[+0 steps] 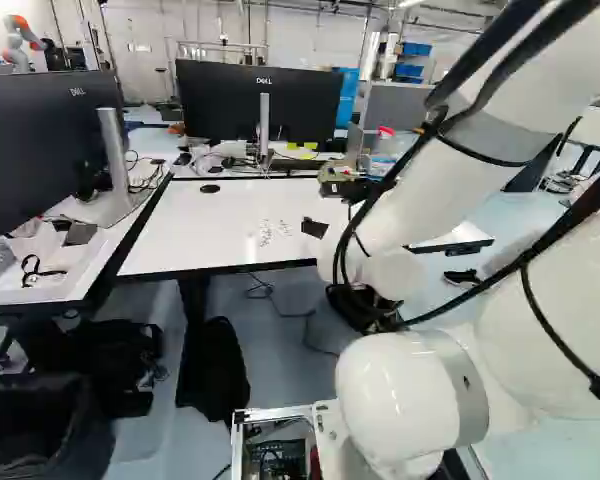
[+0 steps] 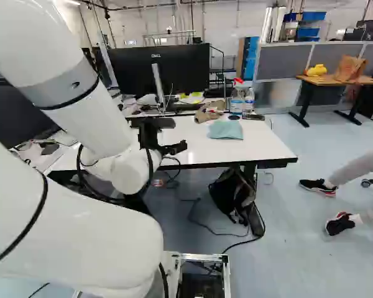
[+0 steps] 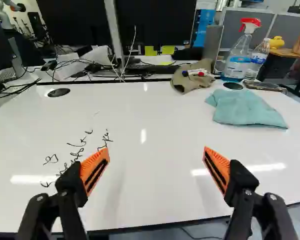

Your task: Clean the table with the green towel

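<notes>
Watching remotely, I count one gripper (image 2: 180, 135), its two fingers (image 3: 96, 167) spread wide and holding nothing; one green towel (image 3: 245, 109) lies on one white table (image 3: 160, 130), near two bottles (image 3: 236, 69), well apart from black scribbles (image 3: 76, 154).

White table (image 3: 155, 120): green towel (image 3: 247, 108), spray bottle (image 3: 236, 62), smaller bottle (image 3: 257, 57), tan cloth (image 3: 187, 82), flat dark object (image 3: 262, 86), black handwriting (image 3: 76, 154).

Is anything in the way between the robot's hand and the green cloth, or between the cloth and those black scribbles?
Nothing visible blocks either path: only bare tabletop lies between the hand and the cloth, and between the cloth and the scribbles. The bottles stand behind the cloth.
</notes>
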